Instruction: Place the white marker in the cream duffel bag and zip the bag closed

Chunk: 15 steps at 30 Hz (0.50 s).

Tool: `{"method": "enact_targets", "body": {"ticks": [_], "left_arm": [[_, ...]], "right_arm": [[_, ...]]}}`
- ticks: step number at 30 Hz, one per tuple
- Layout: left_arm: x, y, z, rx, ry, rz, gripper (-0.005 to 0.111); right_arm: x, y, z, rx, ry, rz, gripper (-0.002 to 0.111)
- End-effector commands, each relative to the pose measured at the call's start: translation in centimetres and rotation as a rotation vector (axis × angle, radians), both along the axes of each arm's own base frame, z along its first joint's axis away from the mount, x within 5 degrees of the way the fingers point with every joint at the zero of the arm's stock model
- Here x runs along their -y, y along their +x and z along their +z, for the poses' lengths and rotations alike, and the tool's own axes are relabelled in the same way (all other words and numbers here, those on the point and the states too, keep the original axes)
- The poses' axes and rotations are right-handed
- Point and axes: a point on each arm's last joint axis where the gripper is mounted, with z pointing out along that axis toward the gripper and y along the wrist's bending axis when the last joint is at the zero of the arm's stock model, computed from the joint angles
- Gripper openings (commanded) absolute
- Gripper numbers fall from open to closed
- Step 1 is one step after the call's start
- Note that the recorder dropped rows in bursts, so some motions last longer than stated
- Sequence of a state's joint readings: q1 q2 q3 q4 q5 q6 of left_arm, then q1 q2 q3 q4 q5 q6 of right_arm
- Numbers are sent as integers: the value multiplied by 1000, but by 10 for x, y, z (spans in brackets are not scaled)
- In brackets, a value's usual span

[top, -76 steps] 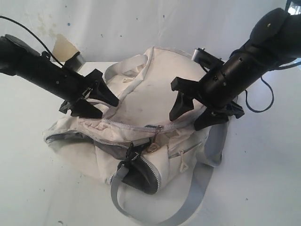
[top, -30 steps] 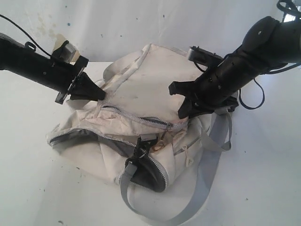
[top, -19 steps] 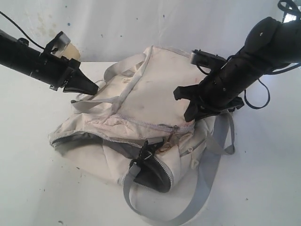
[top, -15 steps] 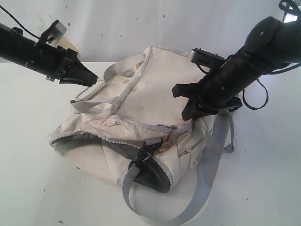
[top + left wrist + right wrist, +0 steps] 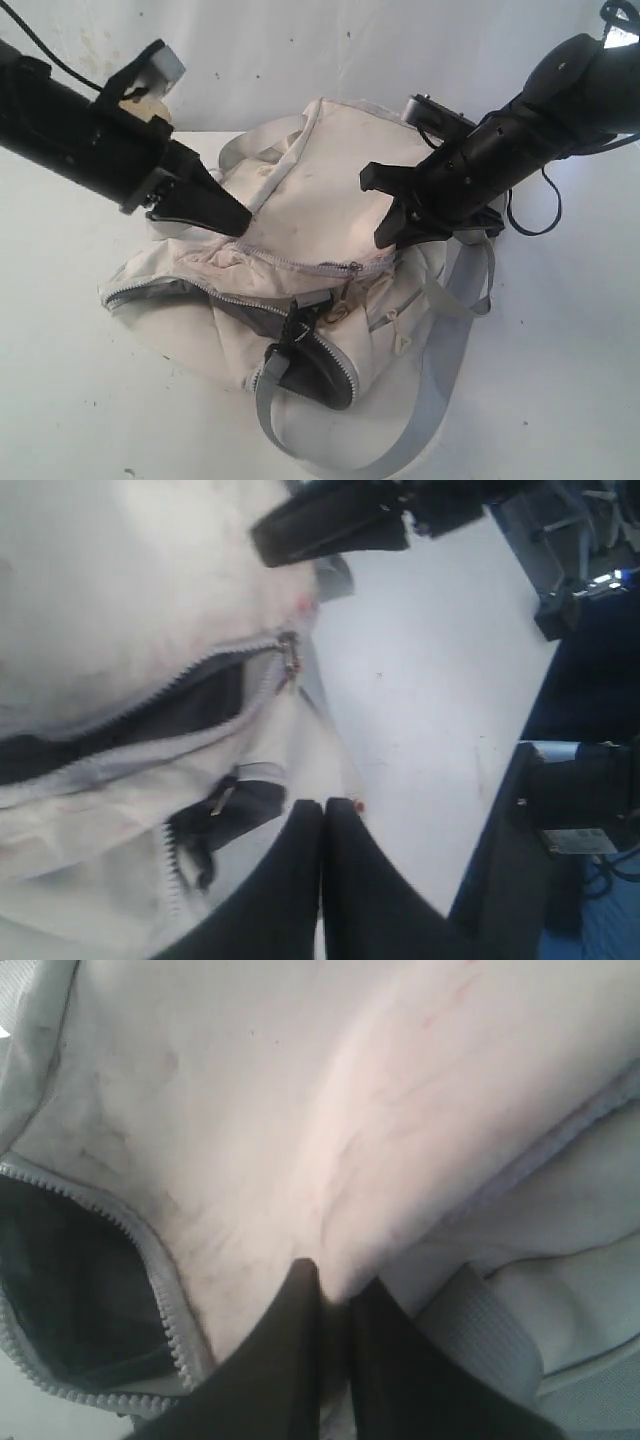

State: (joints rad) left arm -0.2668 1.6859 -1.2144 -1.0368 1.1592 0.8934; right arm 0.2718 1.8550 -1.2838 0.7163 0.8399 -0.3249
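Pinches a fold of the bag with the right pincer at its two o'clock, plain only from that wrist. Presses the left pincer together at ten o'clock. Shows the half-open zip from the left wrist.

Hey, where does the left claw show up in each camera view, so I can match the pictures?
Exterior view: the left claw is left of centre, shut, with its tip at the upper fabric of the cream duffel bag.
Left wrist view: the left claw shows as two dark fingers pressed together, over the bag.
Right wrist view: not in it.
Shared landmark: the bag's grey zipper teeth appear in all three views.
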Motion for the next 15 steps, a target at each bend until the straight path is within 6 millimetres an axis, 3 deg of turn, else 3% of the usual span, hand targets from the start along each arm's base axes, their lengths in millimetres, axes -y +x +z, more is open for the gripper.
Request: {"method": "enact_targets", "body": {"ticks": [1, 12, 15], "left_arm": [[22, -27, -6, 1, -117, -45, 0], [71, -60, -45, 149, 22, -62, 2], [85, -61, -57, 176, 63, -33, 25]], "right_arm": [[0, -3, 1, -27, 16, 16, 0], [0, -5, 1, -39, 17, 27, 0], [0, -5, 1, -39, 17, 27, 0]]}}
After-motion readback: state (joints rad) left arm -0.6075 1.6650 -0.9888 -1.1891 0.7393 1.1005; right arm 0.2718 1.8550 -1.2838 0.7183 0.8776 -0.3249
